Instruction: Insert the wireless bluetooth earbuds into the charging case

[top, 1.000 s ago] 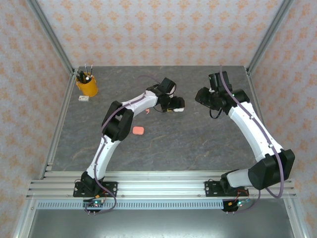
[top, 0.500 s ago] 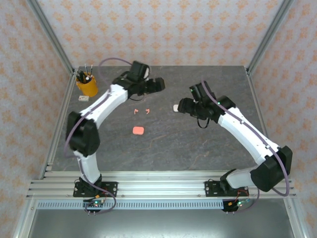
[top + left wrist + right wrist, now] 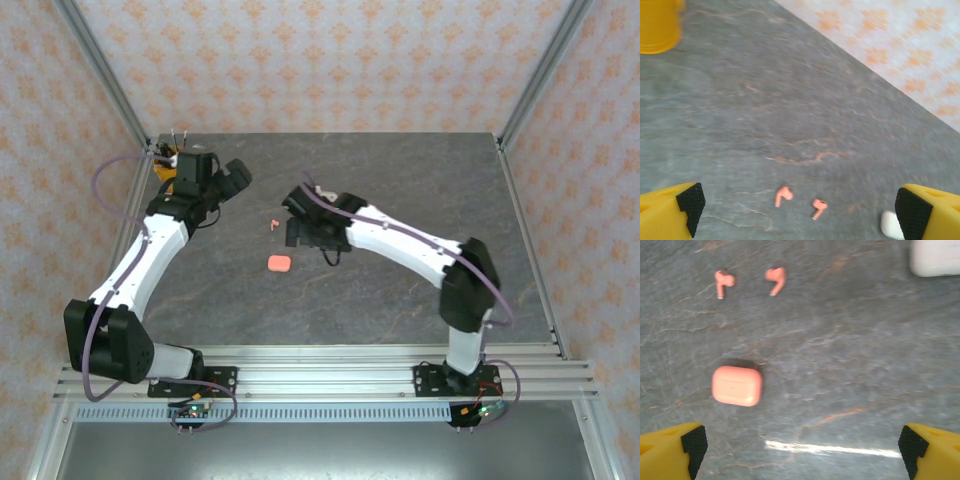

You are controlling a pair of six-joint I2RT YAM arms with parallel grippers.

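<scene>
Arms have swung left; left pincer [image 3: 800, 207] and right pincer [image 3: 802, 446] spread, empty. Pink earbuds [image 3: 776, 280] lie just beyond the pink case [image 3: 737, 385]: light, slick, probably best pinched across the stem.

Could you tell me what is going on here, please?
Two pink earbuds lie loose on the table, apart from the pink case, which looks shut; a white case sits off to one side. The arms are to put the earbuds in a case, but nothing is held yet: the left tool and right tool are both open and empty above the table.
</scene>
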